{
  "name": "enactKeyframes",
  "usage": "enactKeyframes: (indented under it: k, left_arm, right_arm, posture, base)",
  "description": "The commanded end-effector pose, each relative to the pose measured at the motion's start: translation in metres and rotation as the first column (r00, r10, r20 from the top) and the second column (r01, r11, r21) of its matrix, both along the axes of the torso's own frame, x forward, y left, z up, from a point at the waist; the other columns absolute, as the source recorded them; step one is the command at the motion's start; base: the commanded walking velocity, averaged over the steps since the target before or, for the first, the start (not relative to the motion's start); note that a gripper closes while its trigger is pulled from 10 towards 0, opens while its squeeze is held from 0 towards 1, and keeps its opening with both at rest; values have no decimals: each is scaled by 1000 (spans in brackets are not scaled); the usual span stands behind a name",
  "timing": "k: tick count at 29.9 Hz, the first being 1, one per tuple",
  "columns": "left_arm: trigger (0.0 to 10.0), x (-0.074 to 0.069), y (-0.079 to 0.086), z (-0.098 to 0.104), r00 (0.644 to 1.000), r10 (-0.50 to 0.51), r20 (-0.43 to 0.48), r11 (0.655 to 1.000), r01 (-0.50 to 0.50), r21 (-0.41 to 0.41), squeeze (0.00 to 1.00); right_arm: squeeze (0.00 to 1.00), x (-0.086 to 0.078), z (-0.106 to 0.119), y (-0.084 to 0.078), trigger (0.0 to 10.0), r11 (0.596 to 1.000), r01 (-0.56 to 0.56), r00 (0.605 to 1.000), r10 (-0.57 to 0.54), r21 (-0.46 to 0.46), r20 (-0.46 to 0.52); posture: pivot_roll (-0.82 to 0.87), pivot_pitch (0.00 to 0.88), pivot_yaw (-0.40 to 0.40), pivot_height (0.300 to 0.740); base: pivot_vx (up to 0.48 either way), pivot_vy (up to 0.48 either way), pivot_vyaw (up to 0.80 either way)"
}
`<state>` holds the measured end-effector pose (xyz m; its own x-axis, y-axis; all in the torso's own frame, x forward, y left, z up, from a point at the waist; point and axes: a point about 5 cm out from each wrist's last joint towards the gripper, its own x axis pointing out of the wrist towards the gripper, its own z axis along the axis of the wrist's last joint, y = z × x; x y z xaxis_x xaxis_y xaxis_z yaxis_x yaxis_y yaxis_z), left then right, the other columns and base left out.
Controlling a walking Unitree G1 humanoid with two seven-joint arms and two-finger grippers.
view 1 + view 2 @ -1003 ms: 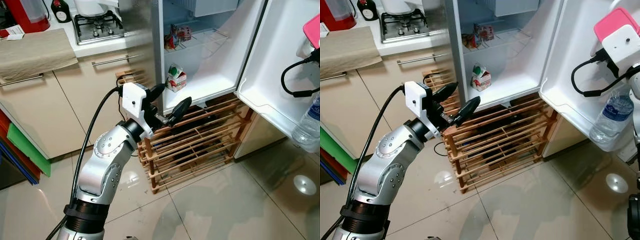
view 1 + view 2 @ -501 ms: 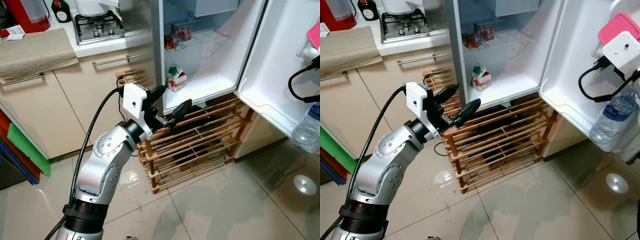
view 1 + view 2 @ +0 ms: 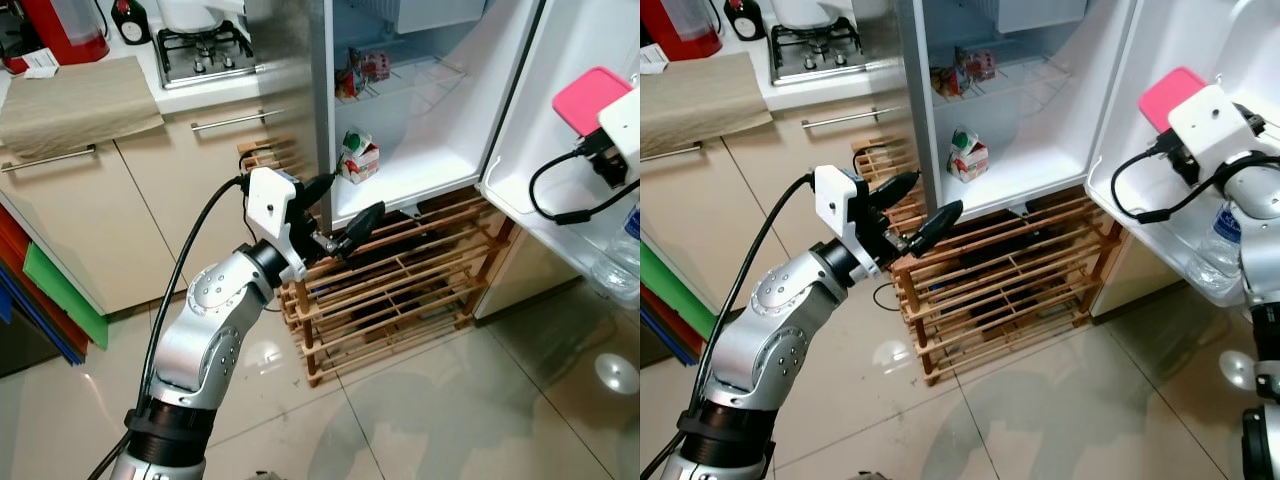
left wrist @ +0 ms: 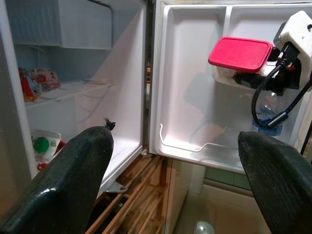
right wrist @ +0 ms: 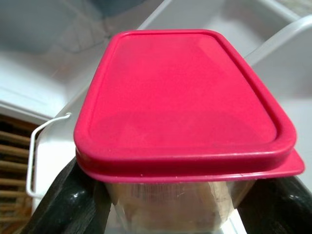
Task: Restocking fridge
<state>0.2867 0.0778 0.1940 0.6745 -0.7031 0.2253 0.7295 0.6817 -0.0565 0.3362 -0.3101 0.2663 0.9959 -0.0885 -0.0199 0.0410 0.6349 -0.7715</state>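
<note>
Right tool (image 3: 1170,105), clenched on red-lidded box (image 5: 187,105), has lowered slightly beside fridge door (image 3: 590,60). Left tool (image 3: 335,215) released, idle. Risk: box knocks water bottle (image 3: 1223,240).

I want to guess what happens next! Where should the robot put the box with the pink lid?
Probably ease it forward into the open white fridge. The right hand grips the clear plastic box with the pink lid by the door, and the bottom shelf beside the small milk carton has room.

1 red-lidded container (image 4: 240,53), 1 water bottle (image 4: 266,113), 1 carton (image 3: 358,156)
</note>
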Motion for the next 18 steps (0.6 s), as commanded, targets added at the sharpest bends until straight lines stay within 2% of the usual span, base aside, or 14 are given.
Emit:
enactKeyframes:
  k: [1,2,3,4,5,6,7,8,10,11,12,13,15,18]
  left_arm:
    - [10000,0,-2,7,1000,-17,25,1000,17,0,0]
    - [10000,1,-1,7,1000,-6,31,1000,6,4,0]
    - [10000,1,-1,7,1000,-6,31,1000,6,4,0]
    - [10000,3,0,6,999,29,35,999,-30,29,0]
    - [10000,6,2,4,997,69,38,996,-71,47,0]
    - [10000,8,4,3,995,96,40,993,-98,58,0]
    - [10000,12,8,2,988,150,39,986,-152,62,0]
    - [10000,14,11,2,982,183,37,981,-185,61,0]
    - [10000,23,22,1,953,304,-5,952,-304,29,0]
    - [10000,23,22,1,953,304,-5,952,-304,29,0]
    - [10000,27,27,-3,927,371,-51,929,-371,11,0]
    - [10000,27,27,-3,927,371,-51,929,-371,11,0]
    - [10000,28,26,-8,919,389,-66,921,-389,26,0]
    - [10000,30,22,-14,912,402,-81,916,-399,42,0]
  right_arm:
    - [0,-2,22,6,10000,999,-41,994,41,-7,99]
    - [0,-1,23,15,10000,993,-92,988,82,68,131]
    - [0,-1,23,15,10000,993,-92,988,82,68,131]
    - [0,0,20,19,10000,982,-106,984,81,157,157]
    - [0,1,12,25,10000,954,-115,981,65,277,184]
    - [0,1,7,28,10000,927,-119,979,50,355,197]
    - [0,1,-7,40,10000,891,-141,979,60,431,196]
    - [0,-1,-15,47,10000,869,-156,978,71,470,194]
    - [0,-7,-48,79,10000,801,-202,977,124,563,173]
    - [0,-7,-48,79,10000,801,-202,977,124,563,173]
    - [0,-13,-73,101,10000,751,-206,978,139,628,154]
    - [0,-13,-73,101,10000,751,-206,978,139,628,154]
    - [0,-17,-88,112,10000,735,-195,981,136,650,141]
    - [0,-20,-101,117,10000,715,-150,988,89,683,124]
  posture:
    - [-147,0,73,740]
    - [-146,0,68,740]
    - [-146,0,68,740]
    - [-146,0,68,740]
    - [-144,0,63,740]
    - [-141,0,59,740]
    - [-137,0,56,740]
    - [-136,0,58,740]
    - [-135,0,62,740]
    - [-135,0,62,740]
    - [-133,0,65,740]
    - [-133,0,65,740]
    - [-134,0,70,740]
    - [-136,0,76,740]
  base:
    - [0,0,0]
    - [0,0,0]
    - [0,0,0]
    - [0,0,0]
    - [0,0,0]
    - [0,0,0]
    - [0,0,0]
    - [0,0,0]
    - [0,0,0]
    - [0,0,0]
    - [0,0,0]
    - [0,0,0]
    - [0,0,0]
    - [212,-338,0]
